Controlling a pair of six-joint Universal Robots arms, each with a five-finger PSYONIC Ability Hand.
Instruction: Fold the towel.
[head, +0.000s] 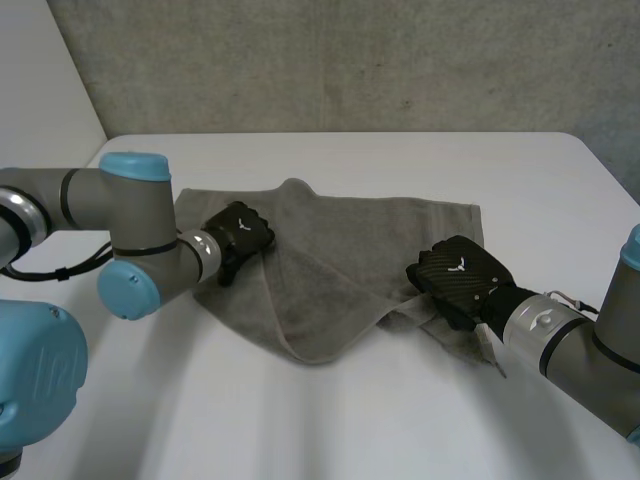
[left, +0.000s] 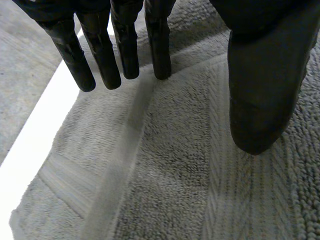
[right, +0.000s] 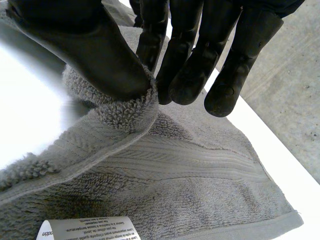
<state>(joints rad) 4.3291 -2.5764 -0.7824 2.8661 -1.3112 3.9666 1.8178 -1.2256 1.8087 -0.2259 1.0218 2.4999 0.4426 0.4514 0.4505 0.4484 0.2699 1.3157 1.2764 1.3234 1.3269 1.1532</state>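
One towel (head: 340, 255): right hand (head: 458, 275) at four o'clock pinches a fold, left hand (head: 238, 236) at nine, fingers straight; right wrist view adds one label (right: 82, 229).

Left hand (head: 240, 235) has straight fingers; right hand (head: 460, 275) pinches towel (head: 340, 260) with thumb.

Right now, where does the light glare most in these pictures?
Right wrist view: the white table beside the right hand is washed to blank white. Left wrist view: a table strip beside the towel glares likewise. Head view: even, soft light, no glare.
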